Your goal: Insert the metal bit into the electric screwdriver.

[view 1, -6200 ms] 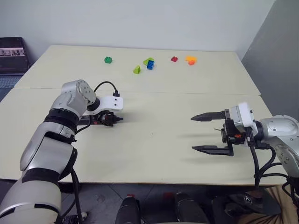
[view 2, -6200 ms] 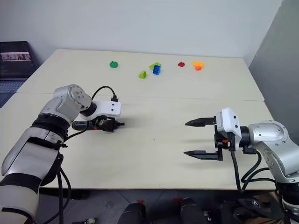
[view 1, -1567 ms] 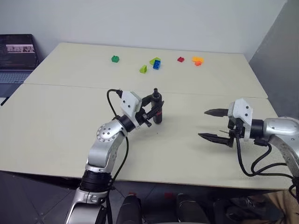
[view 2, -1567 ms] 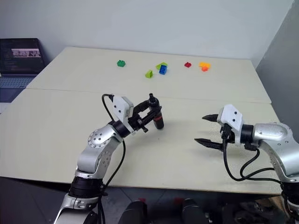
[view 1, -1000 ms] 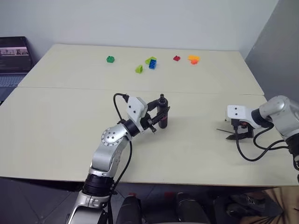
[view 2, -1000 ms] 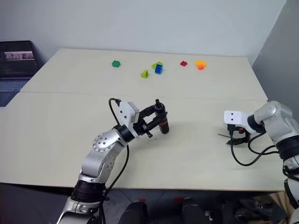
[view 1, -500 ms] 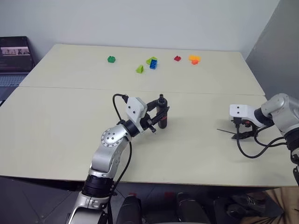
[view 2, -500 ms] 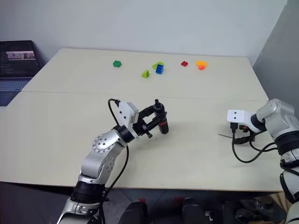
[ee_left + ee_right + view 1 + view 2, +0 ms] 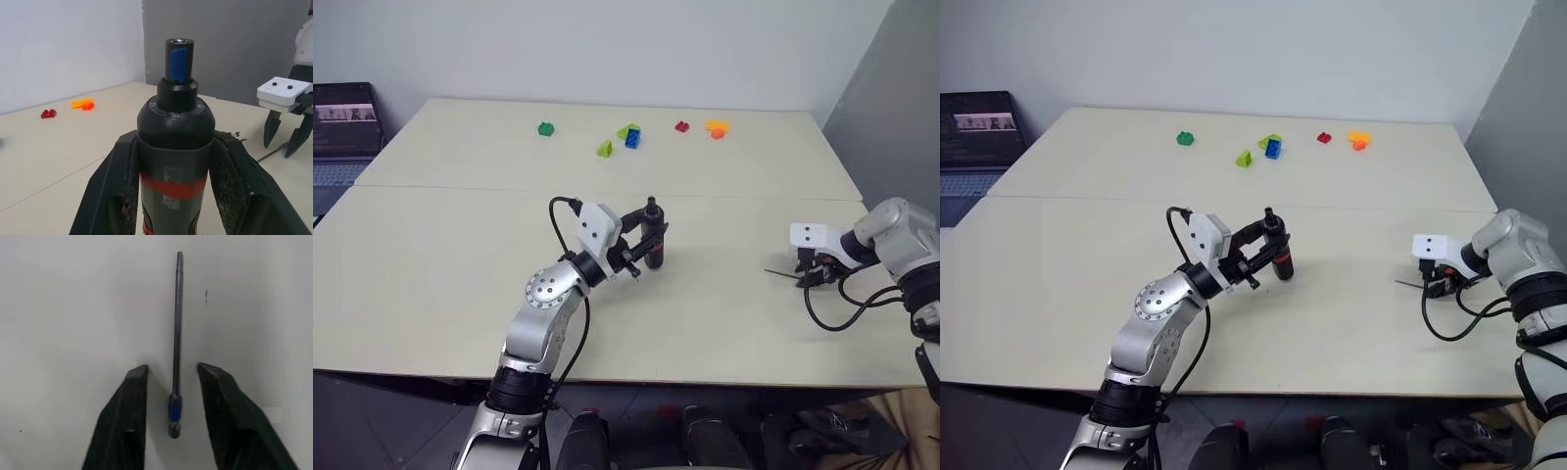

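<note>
Right wrist view: right claw [image 9: 172,377] is straddling the metal bit [image 9: 176,323] lying on the tabletop [image 9: 63,308], fingers apart, not yet gripping. Next: closing squarely, lifting. Farther off, left claw [image 9: 173,147] is clamping the electric screwdriver [image 9: 175,127] upright.

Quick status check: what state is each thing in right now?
electric screwdriver: upright, clamped in left hand, socket empty.
metal bit: flat on the table, between the right hand's fingers, not gripped.
right hand: pointing down, partly closed around the bit.
</note>
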Controlling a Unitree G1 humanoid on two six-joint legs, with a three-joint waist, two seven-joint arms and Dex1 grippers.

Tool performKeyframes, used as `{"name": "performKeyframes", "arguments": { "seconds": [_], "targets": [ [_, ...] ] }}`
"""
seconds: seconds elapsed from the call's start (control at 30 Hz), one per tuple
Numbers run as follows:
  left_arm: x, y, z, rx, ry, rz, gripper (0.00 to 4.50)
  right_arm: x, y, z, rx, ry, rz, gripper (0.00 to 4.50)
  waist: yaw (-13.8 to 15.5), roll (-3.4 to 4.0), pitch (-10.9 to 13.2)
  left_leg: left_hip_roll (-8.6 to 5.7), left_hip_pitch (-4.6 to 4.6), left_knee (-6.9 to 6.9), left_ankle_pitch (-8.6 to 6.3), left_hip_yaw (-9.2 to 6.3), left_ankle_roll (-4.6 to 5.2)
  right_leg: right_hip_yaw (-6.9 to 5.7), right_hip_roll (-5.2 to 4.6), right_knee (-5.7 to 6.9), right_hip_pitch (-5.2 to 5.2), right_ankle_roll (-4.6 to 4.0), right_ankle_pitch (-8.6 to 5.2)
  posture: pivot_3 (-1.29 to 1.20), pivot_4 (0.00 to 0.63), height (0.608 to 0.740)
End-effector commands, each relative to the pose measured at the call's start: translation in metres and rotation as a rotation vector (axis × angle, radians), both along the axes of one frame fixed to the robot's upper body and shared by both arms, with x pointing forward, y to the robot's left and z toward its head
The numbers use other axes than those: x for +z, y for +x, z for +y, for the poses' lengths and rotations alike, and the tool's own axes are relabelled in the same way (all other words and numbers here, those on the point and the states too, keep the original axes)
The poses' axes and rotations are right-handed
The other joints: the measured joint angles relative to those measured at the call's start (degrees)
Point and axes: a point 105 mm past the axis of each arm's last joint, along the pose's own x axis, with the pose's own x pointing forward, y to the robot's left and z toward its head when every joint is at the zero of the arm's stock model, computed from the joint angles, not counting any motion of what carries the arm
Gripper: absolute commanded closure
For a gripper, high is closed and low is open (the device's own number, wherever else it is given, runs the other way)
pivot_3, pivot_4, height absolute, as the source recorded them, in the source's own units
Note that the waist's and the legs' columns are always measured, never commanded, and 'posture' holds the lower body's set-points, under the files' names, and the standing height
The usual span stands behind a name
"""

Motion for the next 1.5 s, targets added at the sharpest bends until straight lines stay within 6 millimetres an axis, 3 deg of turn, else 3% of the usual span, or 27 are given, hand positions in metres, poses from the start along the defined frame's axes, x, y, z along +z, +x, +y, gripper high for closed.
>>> {"name": "performKeyframes", "arguments": {
  "seconds": [0.03, 0.1, 0.13, 0.3, 0.4, 0.67, 0.8, 0.9, 1.07, 1.27, 1.5],
  "targets": [
    [0.028, -0.004, 0.0, -0.004, -0.029, -0.107, 2.85, -0.002, 0.002, -0.007, -0.021, -0.037, -0.008, 3.85, -0.1, 0.0, 0.0, 0.0, 0.0, 0.01, 0.0, 0.02, 0.0, 0.02, 0.0, -0.01, 0.0, -0.01, 0.02, 0.0, 0.15, 0.74],
    [0.028, -0.004, 0.0, -0.003, -0.03, -0.109, 2.85, -0.001, 0.003, -0.005, -0.019, -0.031, -0.015, 4.43, -0.1, 0.0, 0.0, 0.0, 0.0, 0.02, 0.01, 0.03, 0.01, 0.04, 0.0, -0.02, 0.0, 0.02, 0.05, 0.0, 0.15, 0.74],
    [0.029, -0.004, 0.0, -0.001, -0.03, -0.11, 2.85, -0.001, 0.004, -0.004, -0.02, -0.026, -0.018, 4.49, -0.2, 0.0, 0.0, 0.0, 0.0, 0.02, 0.01, 0.03, 0.01, 0.04, 0.0, -0.01, 0.0, 0.03, 0.05, 0.0, 0.15, 0.74],
    [0.032, -0.003, 0.001, 0.005, -0.032, -0.118, 2.85, 0.004, 0.007, -0.001, -0.021, -0.005, -0.033, 4.5, -0.6, 0.0, 0.0, 0.01, -0.01, 0.0, 0.01, 0.03, 0.01, 0.04, 0.01, -0.03, -0.01, 0.04, 0.09, 0.0, 0.15, 0.74],
    [0.041, 0.001, 0.003, 0.04, -0.059, -0.136, 2.85, 0.019, 0.014, 0.008, -0.004, 0.049, -0.088, 4.5, -1.0, 0.0, 0.0, 0.01, -0.01, -0.01, 0.01, 0.03, 0.01, 0.04, 0.01, -0.03, -0.02, 0.05, 0.09, 0.0, 0.15, 0.74],
    [0.058, 0.017, 0.014, 0.175, -0.139, -0.168, 2.85, 0.084, 0.035, 0.06, 0.081, 0.373, -0.32, 4.5, -1.6, 0.24, 0.2, 0.0, -0.12, -0.16, 0.0, 0.03, 0.01, 0.06, 0.01, -0.05, -0.19, -0.12, 0.19, 0.0, 0.15, 0.74],
    [0.051, 0.02, 0.012, 0.202, -0.138, -0.159, 2.85, 0.127, 0.043, 0.099, 0.108, 0.691, -0.482, 4.5, -1.6, 0.25, 0.2, 0.01, -0.12, -0.28, -0.01, 0.0, 0.02, 0.05, 0.04, -0.05, -0.23, -0.16, 0.2, 0.0, 0.15, 0.74],
    [0.044, 0.021, 0.012, 0.232, -0.107, -0.174, 2.85, 0.159, 0.039, 0.13, 0.153, 0.986, -0.607, 4.5, -1.5, 0.25, 0.2, 0.01, -0.2, -0.29, -0.01, -0.01, 0.02, 0.03, 0.03, -0.08, -0.28, -0.17, 0.21, 0.0, 0.15, 0.74],
    [0.035, 0.025, 0.018, 0.287, -0.104, -0.163, 2.85, 0.191, 0.024, 0.162, 0.179, 1.242, -0.672, 4.5, -1.1, 0.28, 0.2, 0.01, -0.59, -0.27, 0.0, -0.07, 0.01, -0.05, 0.02, -0.03, -0.65, -0.19, 0.22, 0.0, 0.15, 0.74],
    [0.028, 0.028, 0.02, 0.297, -0.112, -0.118, 2.85, 0.196, 0.001, 0.2, 0.197, 1.419, -0.601, 4.5, -1.0, 0.29, 0.2, 0.02, -0.95, -0.19, 0.0, -0.21, 0.01, -0.22, 0.02, 0.09, -0.93, -0.2, 0.22, 0.0, 0.15, 0.74],
    [0.032, 0.024, 0.015, 0.257, -0.099, -0.12, 2.85, 0.188, -0.004, 0.207, 0.17, 1.437, -0.552, 4.5, -0.9, 0.31, 0.2, 0.01, -0.97, -0.16, 0.0, -0.26, 0.01, -0.29, 0.02, 0.12, -0.93, -0.2, 0.22, 0.0, 0.15, 0.74]
  ]
}}
